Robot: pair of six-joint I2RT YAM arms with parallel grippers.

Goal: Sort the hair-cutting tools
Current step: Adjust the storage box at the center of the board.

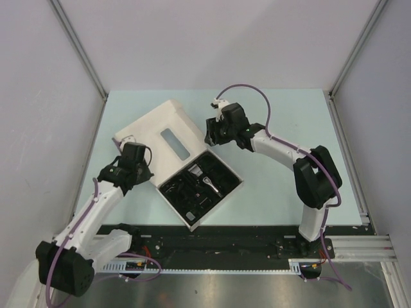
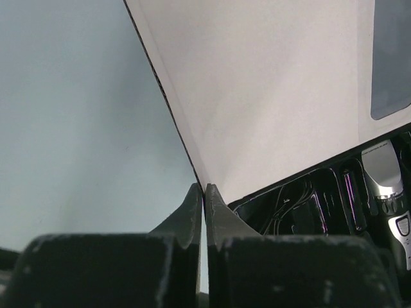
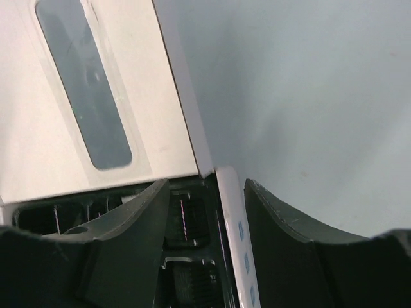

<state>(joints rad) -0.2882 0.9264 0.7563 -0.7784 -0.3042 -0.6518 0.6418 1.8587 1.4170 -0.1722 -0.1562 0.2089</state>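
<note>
Closest to the overhead camera, the left arm (image 1: 96, 205) rises from the near rail and reaches up-right to the flat white box (image 1: 151, 125) lying aslant on the pale counter (image 1: 289, 122). Its left pincer (image 2: 203, 191) is at the box's left side, beside where the opened lid joins the tray. The two fingers (image 2: 183, 221) are pressed together with only a hairline between them, their tips right at the lid's left edge. Whether any card is caught between them cannot be told.

The lid (image 2: 270, 83) is open, its printed face down and its clear window (image 1: 174, 142) up. Below it, the black tray (image 1: 226, 172) holds the hair-cutting tools. A slim black-and-silver electric clipper (image 1: 210, 182) lies in the tray's right half, its silver head toward the lid. Thin black cable (image 2: 282, 204) shows in a compartment left of it. Other black parts fill the lower-left pockets, too dark to tell apart.

On the right, the right arm (image 1: 282, 151) bends over the counter toward the box's far right corner. Its right pincer (image 3: 205, 186) is spread. One finger (image 3: 138, 218) is over the tray and the other outside, with the white side wall (image 3: 232, 224) between them.
</note>
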